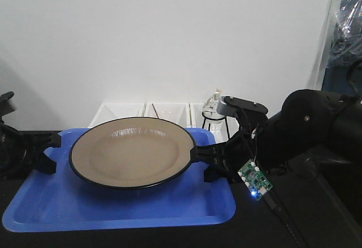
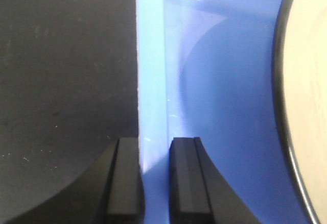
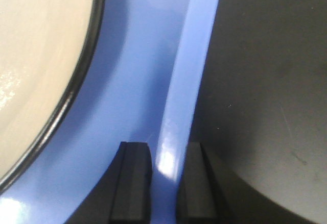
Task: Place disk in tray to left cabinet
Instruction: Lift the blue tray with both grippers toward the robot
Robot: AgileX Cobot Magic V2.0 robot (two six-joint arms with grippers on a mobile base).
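Observation:
The tan disk with its black rim lies in the blue tray, nearly filling its width. My left gripper is at the tray's left edge and my right gripper at its right edge. In the left wrist view the left gripper is shut on the tray's raised rim, with the disk off to the right. The right gripper likewise pinches the rim, the disk to its left. The left cabinet is out of view.
Small white bins stand behind the tray against a white wall. A glass flask on a black stand sits at the back right. The tray is held up above a dark surface. A lit circuit board hangs on the right arm.

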